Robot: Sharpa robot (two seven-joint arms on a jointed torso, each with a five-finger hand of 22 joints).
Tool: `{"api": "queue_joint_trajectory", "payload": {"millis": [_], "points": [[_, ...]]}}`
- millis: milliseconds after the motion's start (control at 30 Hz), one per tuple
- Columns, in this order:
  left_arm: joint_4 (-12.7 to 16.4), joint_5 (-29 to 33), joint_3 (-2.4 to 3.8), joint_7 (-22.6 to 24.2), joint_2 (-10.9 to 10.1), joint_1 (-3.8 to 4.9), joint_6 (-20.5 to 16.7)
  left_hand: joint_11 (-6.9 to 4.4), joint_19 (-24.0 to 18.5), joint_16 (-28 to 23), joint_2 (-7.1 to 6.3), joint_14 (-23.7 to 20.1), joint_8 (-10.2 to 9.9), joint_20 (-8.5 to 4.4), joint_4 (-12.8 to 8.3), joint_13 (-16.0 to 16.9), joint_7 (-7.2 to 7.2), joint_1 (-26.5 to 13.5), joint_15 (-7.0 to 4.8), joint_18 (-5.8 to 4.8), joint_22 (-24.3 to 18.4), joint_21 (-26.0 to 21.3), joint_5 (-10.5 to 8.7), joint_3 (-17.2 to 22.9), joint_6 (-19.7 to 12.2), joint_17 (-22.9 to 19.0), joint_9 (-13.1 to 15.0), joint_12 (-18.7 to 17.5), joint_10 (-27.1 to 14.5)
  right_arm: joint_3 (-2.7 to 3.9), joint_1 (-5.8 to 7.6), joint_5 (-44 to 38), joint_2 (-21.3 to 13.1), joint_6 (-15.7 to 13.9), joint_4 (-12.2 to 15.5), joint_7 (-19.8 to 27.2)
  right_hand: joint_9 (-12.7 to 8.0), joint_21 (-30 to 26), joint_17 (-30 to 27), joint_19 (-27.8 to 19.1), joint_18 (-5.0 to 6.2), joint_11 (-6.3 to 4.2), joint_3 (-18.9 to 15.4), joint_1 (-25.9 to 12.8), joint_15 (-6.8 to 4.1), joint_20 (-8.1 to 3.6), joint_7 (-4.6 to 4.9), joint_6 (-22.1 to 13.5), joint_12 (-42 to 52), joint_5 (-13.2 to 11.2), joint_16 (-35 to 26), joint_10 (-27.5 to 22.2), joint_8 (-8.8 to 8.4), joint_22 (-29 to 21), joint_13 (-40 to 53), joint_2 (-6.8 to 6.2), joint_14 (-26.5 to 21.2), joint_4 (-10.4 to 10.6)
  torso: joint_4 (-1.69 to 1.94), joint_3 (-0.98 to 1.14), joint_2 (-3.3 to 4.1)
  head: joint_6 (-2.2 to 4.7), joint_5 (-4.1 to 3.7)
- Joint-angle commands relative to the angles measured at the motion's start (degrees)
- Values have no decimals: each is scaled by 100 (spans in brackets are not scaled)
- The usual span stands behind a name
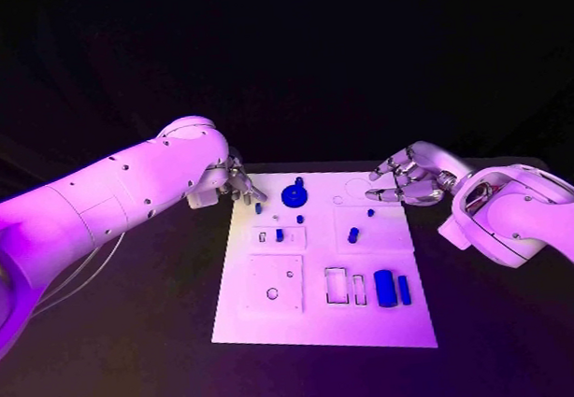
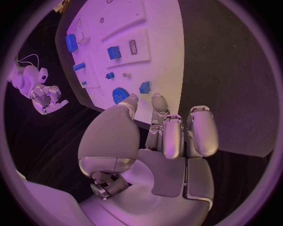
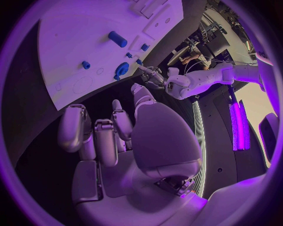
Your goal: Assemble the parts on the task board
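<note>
Parts on the task board: blue gear sits near the far edge, small blue piece at the far-left corner, a few more mid-board & two blue bars nearer the robot. Left hand hovers at that corner w/ fingers apart, nothing in them afaict. Right hand off the far-right corner, fingers loosely curled, empty too. Risk imo: left fingertips are close to gear & corner piece, so a sloppy reach could knock one off the edge
</note>
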Motion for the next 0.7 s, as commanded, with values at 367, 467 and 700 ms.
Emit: {"api": "queue_joint_trajectory", "payload": {"millis": [367, 467, 700], "points": [[-3, 62, -1, 72, 42, -15, 165, -18, 38, -7, 67, 349, -20, 3, -10, 20, -7, 101, 8, -39, 33, 44, -3, -62, 83, 682, -22, 50, 62, 0, -4, -26, 13, 33, 1, 28, -5, -21, 827, -22, 48, -6, -27, -13, -47, -2, -2, 18, -17, 29, -25, -8, 18, -6, 1, 36, 427, 15, 0, -1, 0, -36, -11], [-9, 67, -2, 72, 50, -18, 167, -20, 38, -7, 81, 350, -18, 2, -11, 20, -10, 114, 6, -39, 34, 45, -3, -64, 95, 682, -26, 54, 65, 0, -4, -26, 13, 32, 1, 29, -5, -21, 827, -22, 48, -6, -27, -13, -47, -2, -2, 18, -17, 29, -25, -8, 18, -6, 1, 36, 427, 15, -1, 1, 2, -42, -11], [-31, 73, -9, 84, 73, -25, 177, -25, 39, -8, 115, 350, -21, 1, -23, -10, -14, 162, 1, -39, 39, 47, -3, -65, 107, 682, -40, 31, 55, 0, -4, -26, 14, 32, -4, 28, -5, -28, 822, -25, 49, -7, -24, -11, -47, -2, -2, 19, -21, 38, -28, -11, 21, -10, -4, 44, 425, 19, -3, 2, 0, -53, -17]]}}
